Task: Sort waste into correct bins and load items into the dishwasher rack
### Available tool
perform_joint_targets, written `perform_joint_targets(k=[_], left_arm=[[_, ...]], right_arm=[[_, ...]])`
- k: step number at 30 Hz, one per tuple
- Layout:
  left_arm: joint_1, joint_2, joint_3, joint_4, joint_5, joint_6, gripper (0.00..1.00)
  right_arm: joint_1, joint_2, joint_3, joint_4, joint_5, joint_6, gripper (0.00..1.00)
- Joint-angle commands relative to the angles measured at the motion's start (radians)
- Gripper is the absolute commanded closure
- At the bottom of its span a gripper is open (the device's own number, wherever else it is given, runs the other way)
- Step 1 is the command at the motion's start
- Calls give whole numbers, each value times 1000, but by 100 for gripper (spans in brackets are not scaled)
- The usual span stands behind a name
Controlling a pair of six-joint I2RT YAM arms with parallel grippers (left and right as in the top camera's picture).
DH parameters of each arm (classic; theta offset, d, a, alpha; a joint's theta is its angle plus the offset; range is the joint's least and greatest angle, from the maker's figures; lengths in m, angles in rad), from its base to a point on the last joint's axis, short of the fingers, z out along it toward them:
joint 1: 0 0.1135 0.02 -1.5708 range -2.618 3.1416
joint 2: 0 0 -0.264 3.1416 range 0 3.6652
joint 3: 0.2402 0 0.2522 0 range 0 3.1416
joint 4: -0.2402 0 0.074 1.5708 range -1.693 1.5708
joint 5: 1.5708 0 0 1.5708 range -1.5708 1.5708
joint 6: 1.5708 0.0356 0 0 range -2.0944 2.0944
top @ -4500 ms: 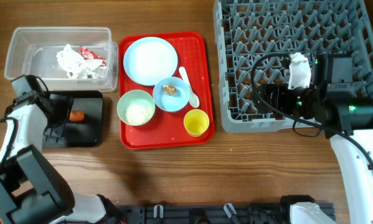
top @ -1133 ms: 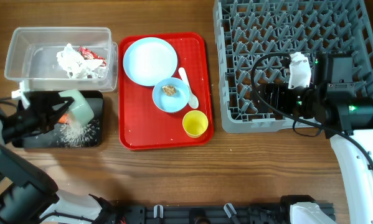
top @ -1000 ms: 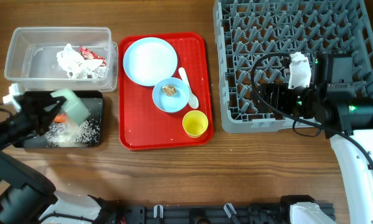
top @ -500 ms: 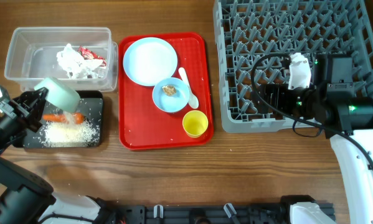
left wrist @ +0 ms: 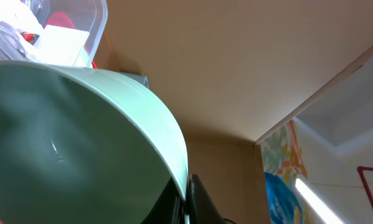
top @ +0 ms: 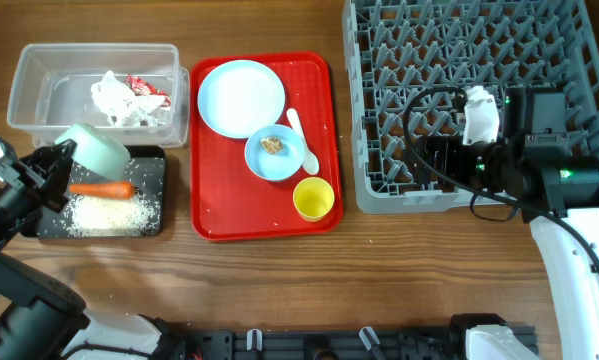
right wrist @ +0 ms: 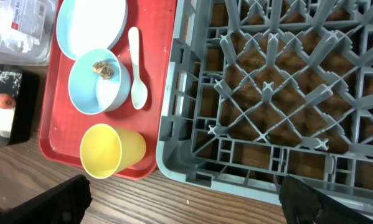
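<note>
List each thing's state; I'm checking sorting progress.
Green bowl: tipped, empty, gripped.
Left gripper: shut on green bowl.
Right gripper: open, over rack.
Black tray: holds rice, carrot.
Tub: holds paper, wrapper.
Blue bowl: holds scrap.
Plate: empty.
Cup: empty.
Rack: empty.

pale green bowl (left wrist: 80,143) cropped by frame edges, dishwasher rack (right wrist: 236,174) cut off
</note>
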Motion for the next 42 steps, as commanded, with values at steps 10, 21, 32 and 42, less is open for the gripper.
perform_joint_targets(k=[10,21,32,42], left_arm=[[-228,-192,3,35,-220,118,96],[-953,-236,3,330,-1059,-445,96],[-1439,-200,-41,341,-1647,-722,96],[-1469,-190,-175,426,-1778,-848,96]], right_arm=[[4,6,6,9,-19,5,0],[4,6,6,1,-19,7,0],[4,6,6,0,-16,4,0],[4,6,6,13,-16,4,0]])
